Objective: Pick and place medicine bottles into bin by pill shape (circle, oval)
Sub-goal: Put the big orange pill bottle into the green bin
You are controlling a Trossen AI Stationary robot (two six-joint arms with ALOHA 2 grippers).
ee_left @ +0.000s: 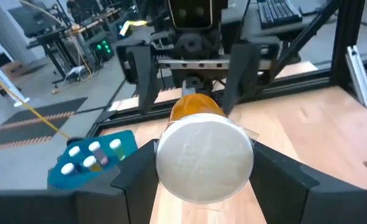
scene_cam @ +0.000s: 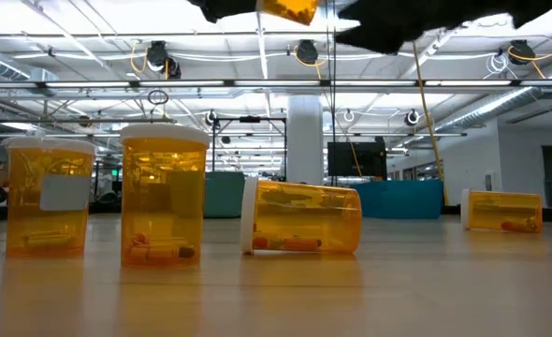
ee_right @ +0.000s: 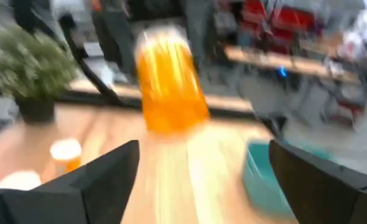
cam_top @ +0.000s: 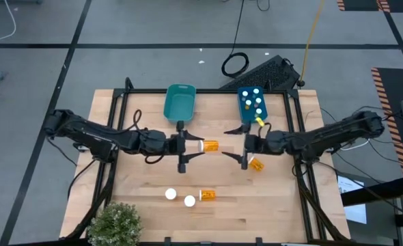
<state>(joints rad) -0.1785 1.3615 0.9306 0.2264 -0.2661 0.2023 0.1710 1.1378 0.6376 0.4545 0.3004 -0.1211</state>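
Left gripper (cam_top: 190,145) jaws shut on an orange bottle (cam_top: 209,145) (white cap) above the table (cam_top: 133,205) | right gripper (cam_top: 240,145) jaws wide open, empty

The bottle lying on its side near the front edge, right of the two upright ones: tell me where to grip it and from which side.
Grip the lying bottle across the middle of its orange barrel, coming straight down from above. Its axis runs left-right with the white cap toward the upright bottles, so setting the fingers front and back of the barrel should clear them. The open right gripper seems the freer one; the left gripper holds a bottle.
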